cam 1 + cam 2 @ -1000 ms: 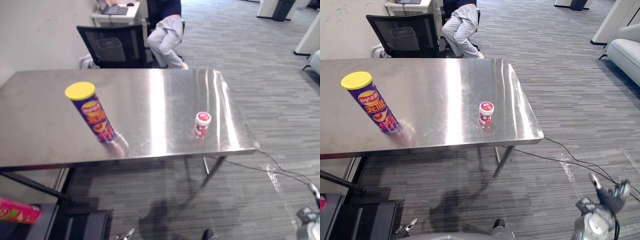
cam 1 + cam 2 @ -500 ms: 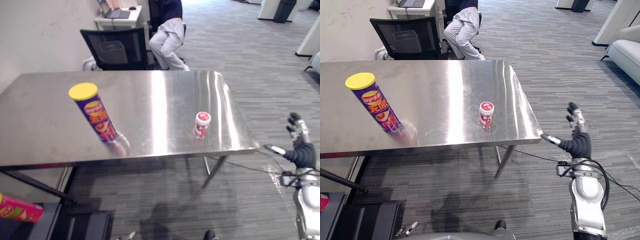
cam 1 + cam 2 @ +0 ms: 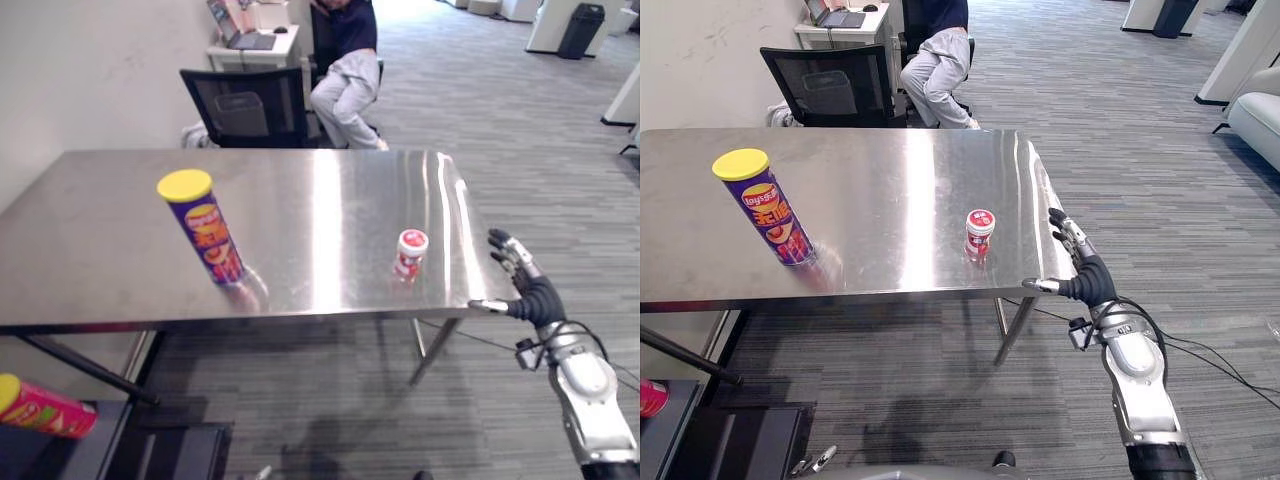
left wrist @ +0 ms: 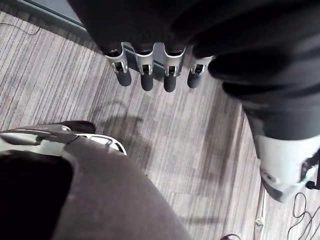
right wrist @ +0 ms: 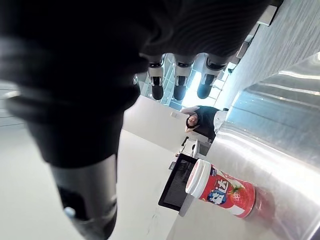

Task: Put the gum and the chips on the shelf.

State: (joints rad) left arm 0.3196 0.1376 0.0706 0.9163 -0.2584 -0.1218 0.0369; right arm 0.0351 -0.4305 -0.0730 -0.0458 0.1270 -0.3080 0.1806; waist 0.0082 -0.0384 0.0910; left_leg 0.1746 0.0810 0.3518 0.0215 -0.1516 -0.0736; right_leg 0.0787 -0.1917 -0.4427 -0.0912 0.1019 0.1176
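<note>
2 hands: left hand (image 4: 146, 70) released | right hand (image 3: 1085, 275) released, near gum (image 3: 980, 232) | chips (image 3: 770, 207) upright

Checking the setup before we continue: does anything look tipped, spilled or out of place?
No: a pink can stands upright on a low dark surface below the left end of the table. The chips can and gum bottle stand upright, nothing spilled.

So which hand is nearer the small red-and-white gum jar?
Right. The right hand is open at the steel table's edge, beside the gum jar; the left hand hangs over the carpet.
</note>
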